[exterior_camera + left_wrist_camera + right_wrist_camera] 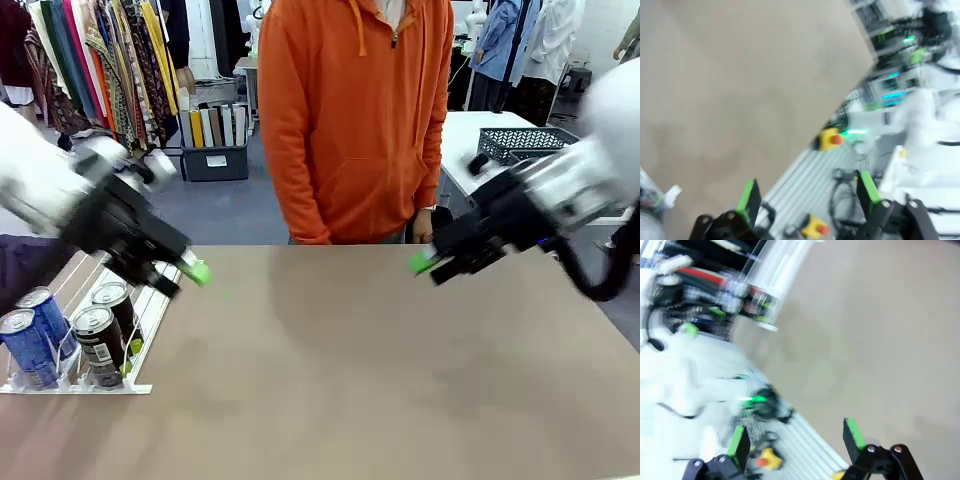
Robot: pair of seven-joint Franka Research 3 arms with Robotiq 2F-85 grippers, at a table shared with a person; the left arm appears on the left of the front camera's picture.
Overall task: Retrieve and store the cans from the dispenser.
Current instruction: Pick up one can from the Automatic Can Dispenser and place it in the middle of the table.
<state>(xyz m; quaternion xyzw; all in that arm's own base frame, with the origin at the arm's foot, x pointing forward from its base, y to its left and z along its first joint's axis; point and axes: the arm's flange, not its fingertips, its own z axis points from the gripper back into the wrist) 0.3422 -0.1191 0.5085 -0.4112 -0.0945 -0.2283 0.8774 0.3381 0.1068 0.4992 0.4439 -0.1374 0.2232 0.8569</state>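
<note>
Left end effector [190,271]: mine. Jaws wide, nothing between them. It is above the bench [350,350] just beside the dispenser's far right side, tilted down. I judge it in fast motion, not over the cans. In my left wrist view the green pads [747,197] frame white slats, cables and a yellow-and-red button. A blurred shape at the lower left corner may be a can top, but I cannot be sure.

Right end effector [425,264]: mine. Jaws wide, empty. It is over the far edge of the bench, right of middle and well apart from the cans. Moving fast, like the left arm.

Cans [100,340]: four counted, upright. Two are blue and two dark, in neighbouring lanes at the dispenser's near end, against its front stop. The lanes feed them forward, so the front ones are the easiest to reach.

Dispenser [150,300]: flat on the bench's far left corner, with lanes running away from me.

Person [350,120]: orange hoodie, standing at the far edge, touching nothing.

Basket [525,143]: grey lattice, on a white table behind. Possibly the storage spot.

Next pick, as I judge it: a dark can. The jaws must straddle it without knocking its close neighbour.
</note>
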